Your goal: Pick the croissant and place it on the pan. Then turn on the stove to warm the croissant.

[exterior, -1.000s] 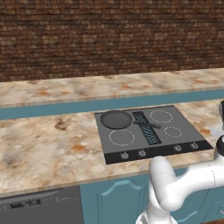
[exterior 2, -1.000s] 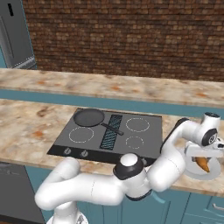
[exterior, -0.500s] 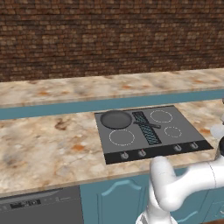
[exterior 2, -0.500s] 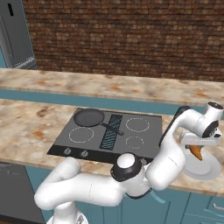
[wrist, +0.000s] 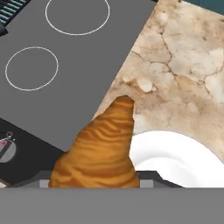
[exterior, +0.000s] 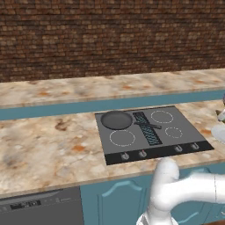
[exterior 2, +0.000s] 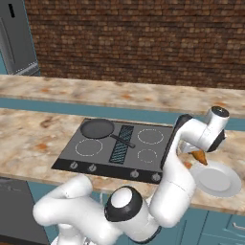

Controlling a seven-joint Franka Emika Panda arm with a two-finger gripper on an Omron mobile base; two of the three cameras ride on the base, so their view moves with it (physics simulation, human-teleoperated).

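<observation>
One croissant (wrist: 99, 151) gripped in jaws, above white plate (exterior 2: 217, 179) beside stove (exterior 2: 115, 146); pan (exterior 2: 97, 128) far corner.

Croissant (exterior 2: 199, 156) higher, nearer the stove (exterior 2: 119, 145).

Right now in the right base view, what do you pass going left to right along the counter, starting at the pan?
Pan → the middle ribbed strip of the stove → the right-hand burner rings → croissant held in the gripper → white plate.
</observation>
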